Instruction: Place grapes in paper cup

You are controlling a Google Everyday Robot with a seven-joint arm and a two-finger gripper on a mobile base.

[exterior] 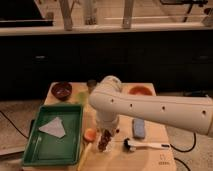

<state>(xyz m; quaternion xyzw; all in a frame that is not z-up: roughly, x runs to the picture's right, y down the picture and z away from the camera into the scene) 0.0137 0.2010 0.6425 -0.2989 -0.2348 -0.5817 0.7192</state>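
Observation:
My gripper [105,138] points down at the front middle of the wooden table [155,159], below the thick white arm that reaches in from the right. It is opening to let go of the grapes [104,142], a small dark reddish bunch between the fingers, above the tabletop. The paper cup shows partly below the grapes; the arm covers the middle of the table.
A green tray [70,150] holding a white napkin [53,127] lies at the left. A maroon bowl [62,90], a small dark cup [91,84] and an orange bowl [139,90] stand at the back. A small orange fruit [90,134], a blue object [138,128] and a white-handled brush [146,145] lie near the gripper.

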